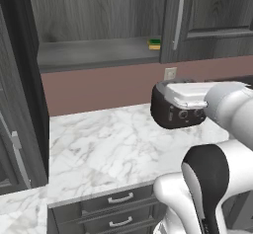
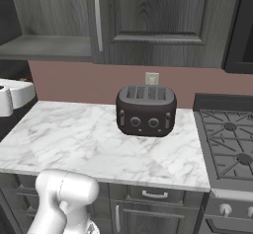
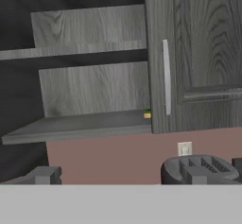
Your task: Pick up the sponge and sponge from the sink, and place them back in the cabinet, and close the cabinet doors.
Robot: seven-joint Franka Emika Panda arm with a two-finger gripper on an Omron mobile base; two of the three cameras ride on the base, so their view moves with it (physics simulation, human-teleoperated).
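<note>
- Green-topped sponge (image 1: 154, 44) sat on the cabinet (image 1: 99, 53) shelf, right end, beside the closed right door (image 1: 207, 20).
- My gripper (image 3: 118, 176) faced the shelf; jaw spread: couldn't tell.
- Toaster (image 2: 146, 109) stood on the counter (image 2: 89, 139).

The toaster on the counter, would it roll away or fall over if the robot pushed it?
Probably neither. The toaster looks wide and low and sits flat on the marble counter, so it would likely slide, not roll or tip. It also looks bulky, so probably heavy. Its rounded, smooth sides might be slippery to grab.
</note>
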